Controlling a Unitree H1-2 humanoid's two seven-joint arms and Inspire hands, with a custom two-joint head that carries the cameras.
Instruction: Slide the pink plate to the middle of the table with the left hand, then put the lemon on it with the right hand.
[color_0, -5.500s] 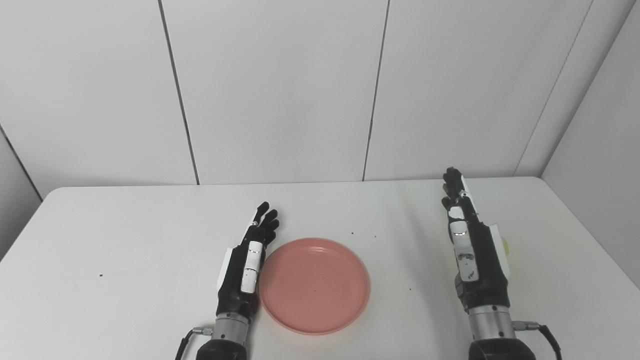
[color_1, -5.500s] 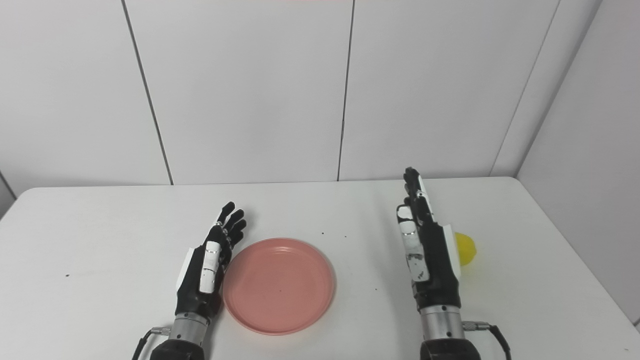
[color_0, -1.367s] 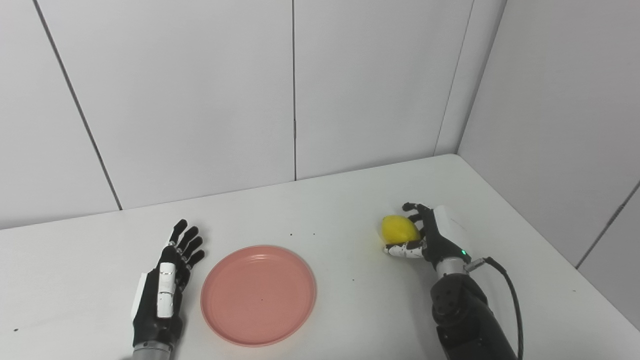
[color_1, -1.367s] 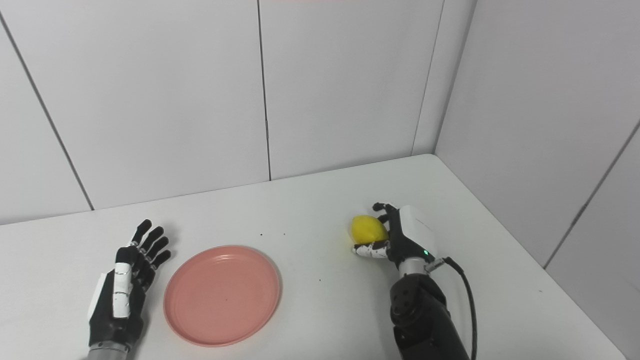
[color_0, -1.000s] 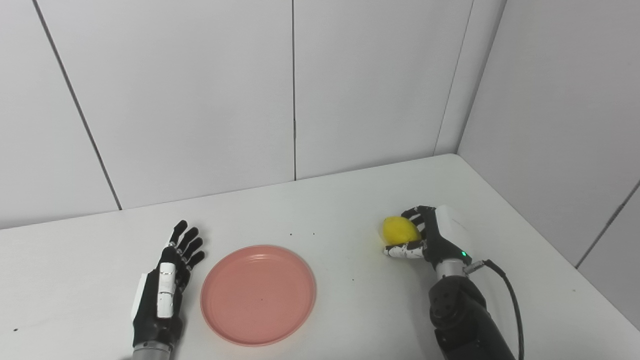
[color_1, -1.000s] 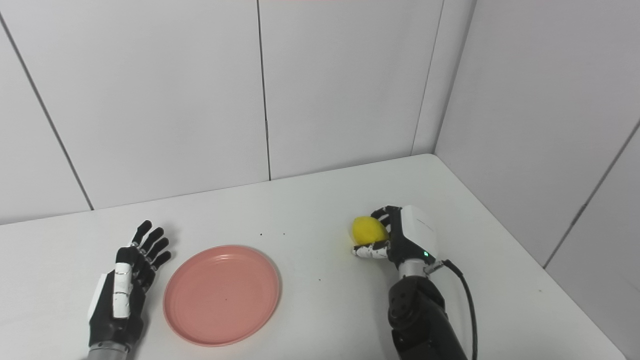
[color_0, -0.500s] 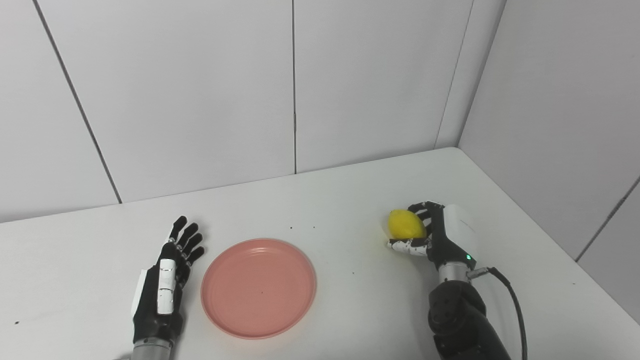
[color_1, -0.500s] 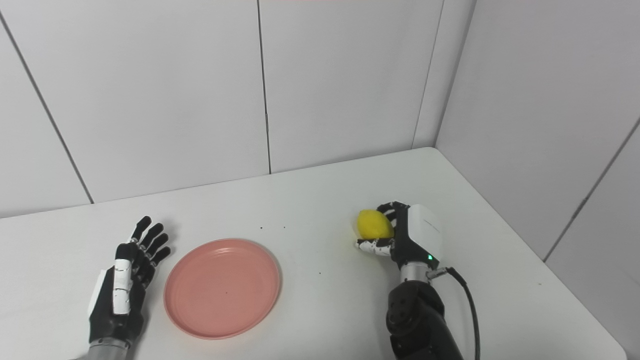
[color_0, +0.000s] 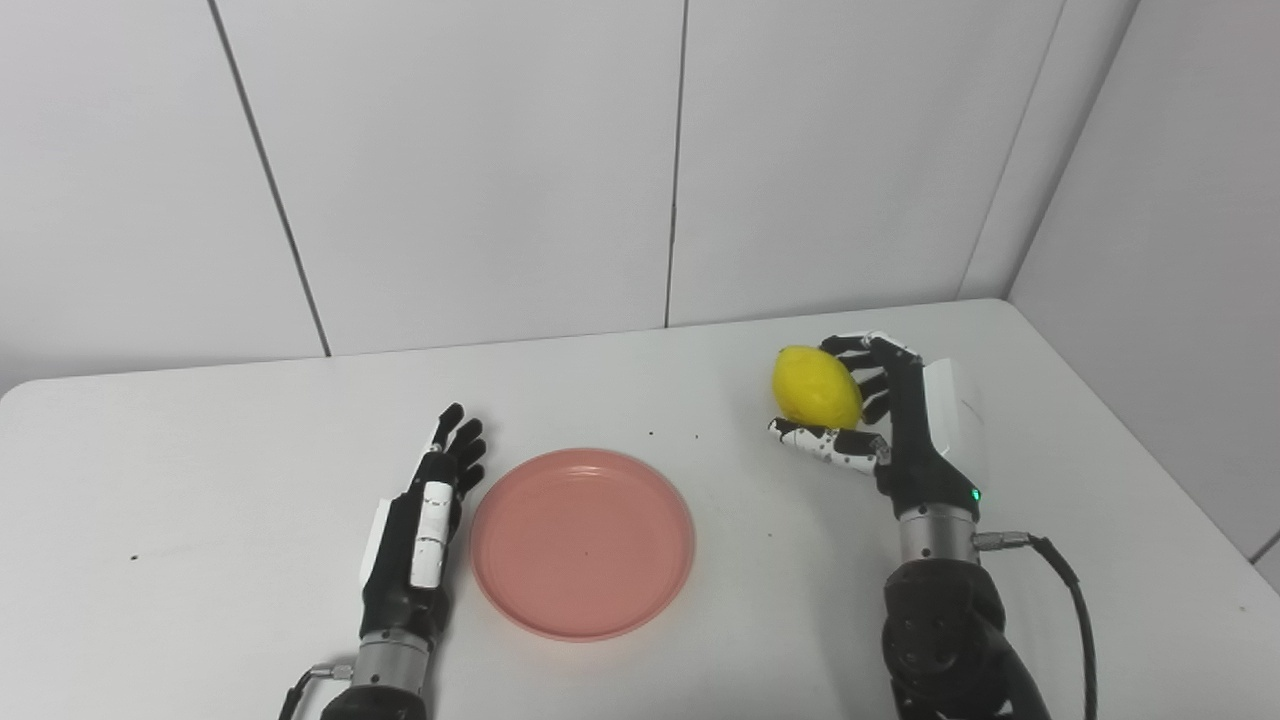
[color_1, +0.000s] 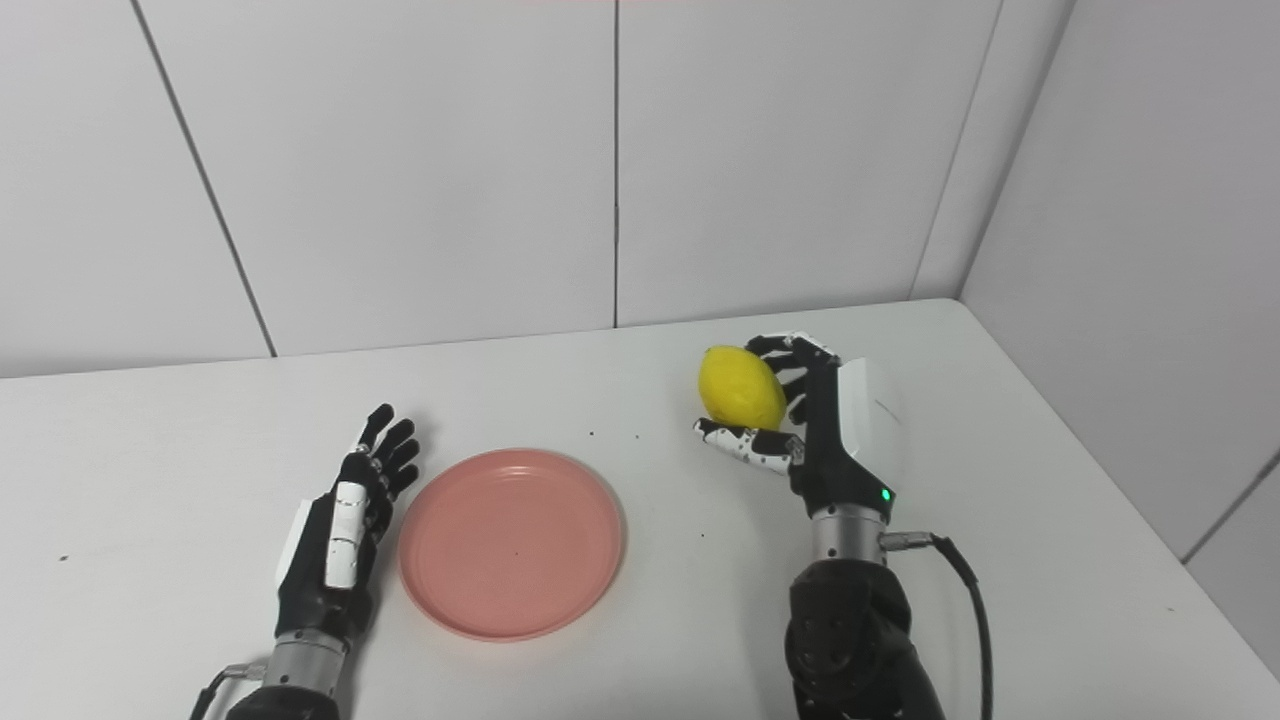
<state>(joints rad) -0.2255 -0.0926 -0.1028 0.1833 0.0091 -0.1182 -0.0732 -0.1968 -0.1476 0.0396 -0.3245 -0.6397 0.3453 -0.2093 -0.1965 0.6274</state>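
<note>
The pink plate (color_0: 583, 541) lies flat on the white table (color_0: 200, 480), near its middle and toward the front. My left hand (color_0: 418, 530) rests open on the table just left of the plate's rim, fingers pointing away from me, holding nothing. My right hand (color_0: 885, 425) is shut on the yellow lemon (color_0: 816, 387) and holds it up above the table, to the right of the plate and apart from it. The lemon also shows in the right eye view (color_1: 741, 387), gripped between the thumb below and the fingers behind.
White wall panels stand behind the table and along its right side. The table's right edge (color_0: 1150, 460) runs close to the right arm. A black cable (color_0: 1075, 600) hangs from the right wrist. Small dark specks dot the tabletop.
My right hand has closed on the lemon and lifted it off the table. The camera has swung left, so the whole picture has shifted. The plate and the left hand have not moved on the table.
</note>
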